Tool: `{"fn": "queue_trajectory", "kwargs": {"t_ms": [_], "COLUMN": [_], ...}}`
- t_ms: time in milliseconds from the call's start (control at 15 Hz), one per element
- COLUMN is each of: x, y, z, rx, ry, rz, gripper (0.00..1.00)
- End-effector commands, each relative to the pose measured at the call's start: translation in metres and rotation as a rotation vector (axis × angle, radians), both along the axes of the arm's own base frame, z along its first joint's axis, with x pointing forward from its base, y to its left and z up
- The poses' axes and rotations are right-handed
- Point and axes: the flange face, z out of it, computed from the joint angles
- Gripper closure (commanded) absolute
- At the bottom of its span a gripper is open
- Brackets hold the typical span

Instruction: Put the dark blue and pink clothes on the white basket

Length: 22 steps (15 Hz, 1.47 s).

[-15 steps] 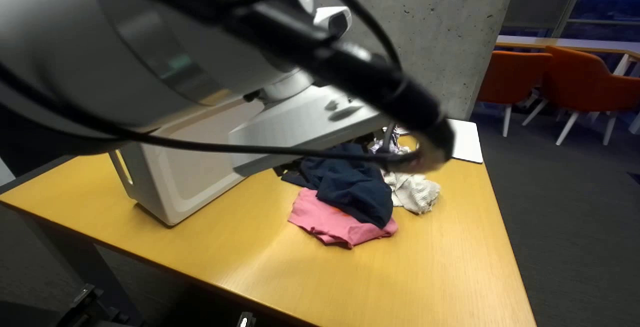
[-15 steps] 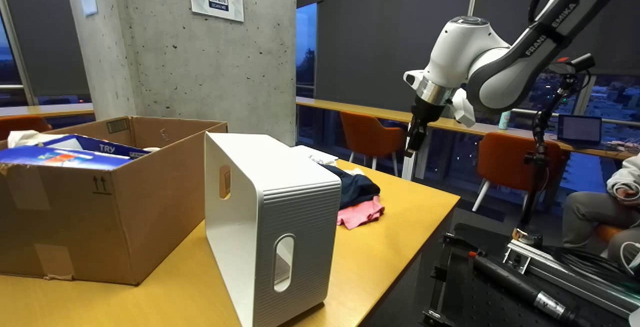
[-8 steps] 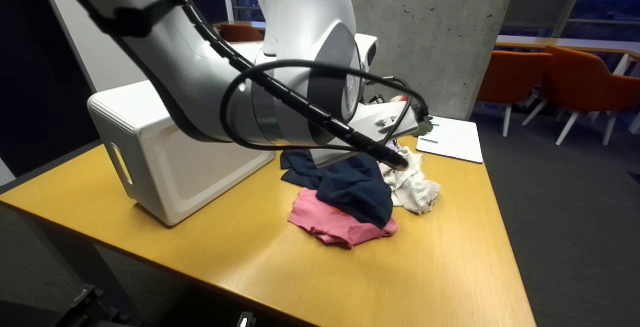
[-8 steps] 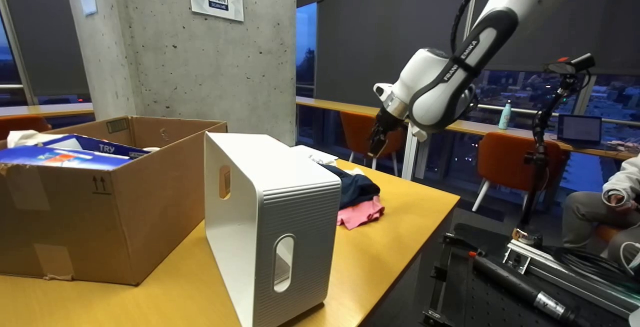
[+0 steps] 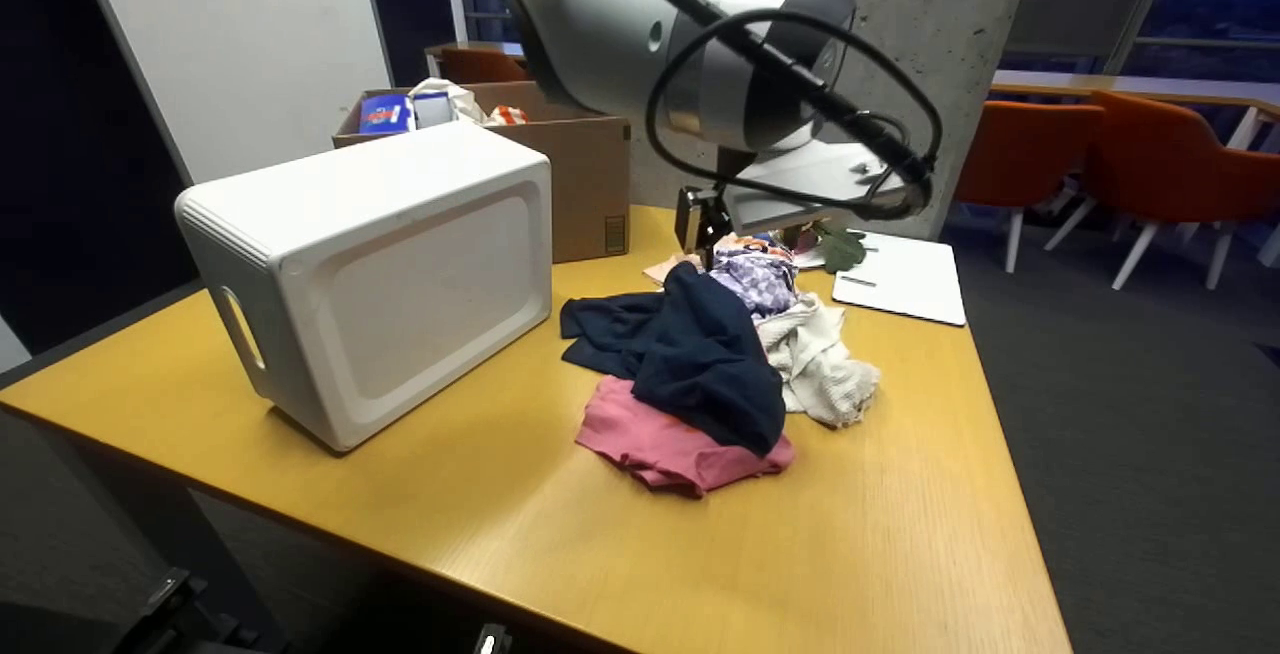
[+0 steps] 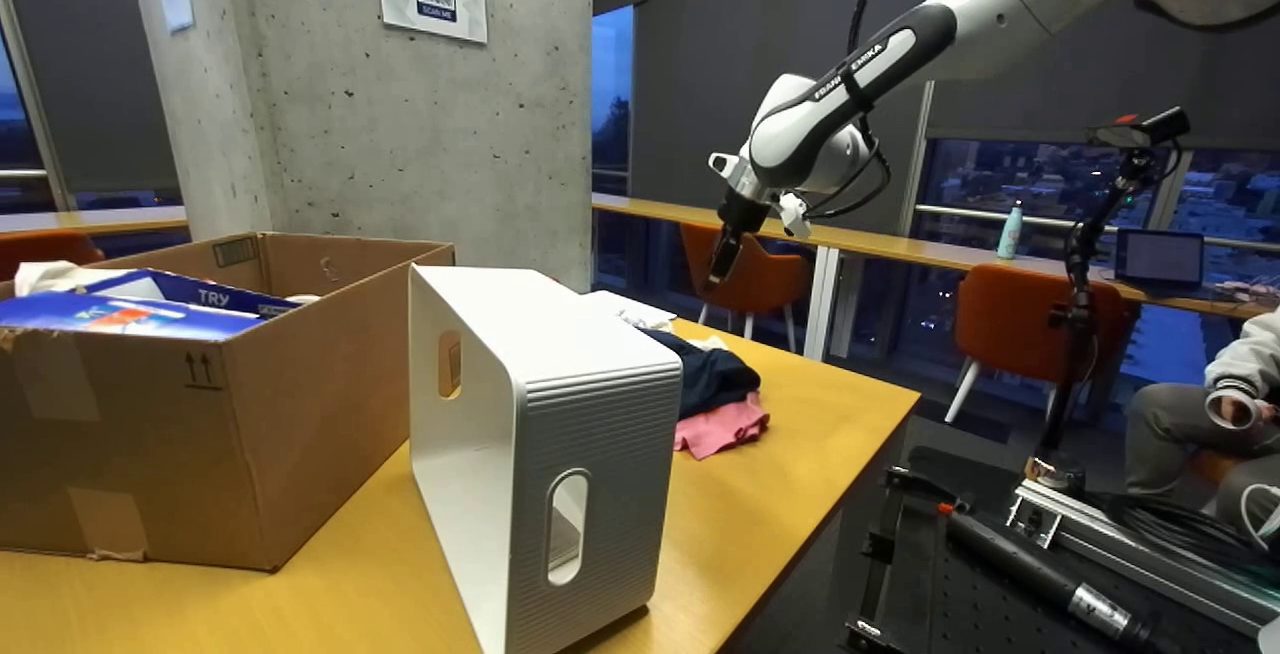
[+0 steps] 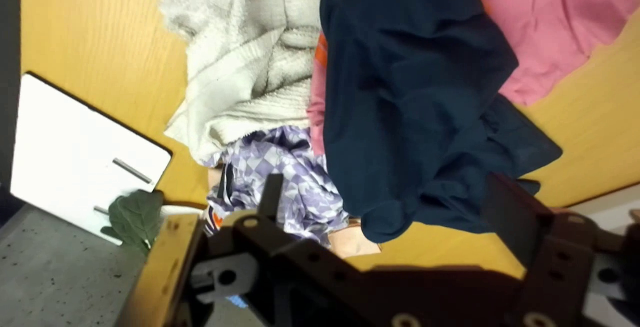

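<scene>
The dark blue cloth (image 5: pixel 700 359) lies crumpled on top of the pink cloth (image 5: pixel 665 444) on the table. Both also show in an exterior view, the dark blue cloth (image 6: pixel 718 374) and the pink cloth (image 6: pixel 722 429) partly hidden behind the white basket (image 6: pixel 600 464). The basket (image 5: pixel 430 294) stands on its side, its opening facing away from the clothes. My gripper (image 7: pixel 387 197) is open and empty above the far end of the dark blue cloth (image 7: pixel 400 97). One finger appears over the checkered cloth, the other over the dark blue cloth. The gripper (image 5: pixel 700 234) points downward.
A cardboard box (image 5: pixel 585 184) with packages stands behind the basket. A cream knit cloth (image 5: pixel 830 384) and a purple checkered cloth (image 5: pixel 757 284) lie against the dark blue cloth. A white board (image 5: pixel 905 279) and green leaves (image 7: pixel 135 217) lie near the concrete pillar (image 6: pixel 420 154).
The arm has swung across the table, and the gripper now hangs over the clothes' far end, moving left in an exterior view. The clothes and basket have not moved.
</scene>
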Motion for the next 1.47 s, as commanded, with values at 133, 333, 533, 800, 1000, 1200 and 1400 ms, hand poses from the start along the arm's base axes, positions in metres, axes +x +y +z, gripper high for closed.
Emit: {"fn": "queue_trajectory", "kwargs": {"t_ms": [133, 333, 533, 800, 1000, 1200, 1400], "x": [0.033, 0.044, 0.046, 0.029, 0.008, -0.008, -0.011], "y": [-0.005, 0.01, 0.033, 0.048, 0.045, 0.029, 0.013], "z": [-0.01, -0.027, -0.047, -0.063, -0.072, -0.091, -0.107], "rx": [-0.002, 0.001, -0.002, -0.033, -0.104, -0.183, -0.264], "ry": [0.213, 0.275, 0.325, 0.387, 0.436, 0.494, 0.512], "rz": [0.071, 0.093, 0.115, 0.144, 0.152, 0.167, 0.169], "gripper": [0.0, 0.0, 0.0, 0.0, 0.0, 0.0, 0.0]}}
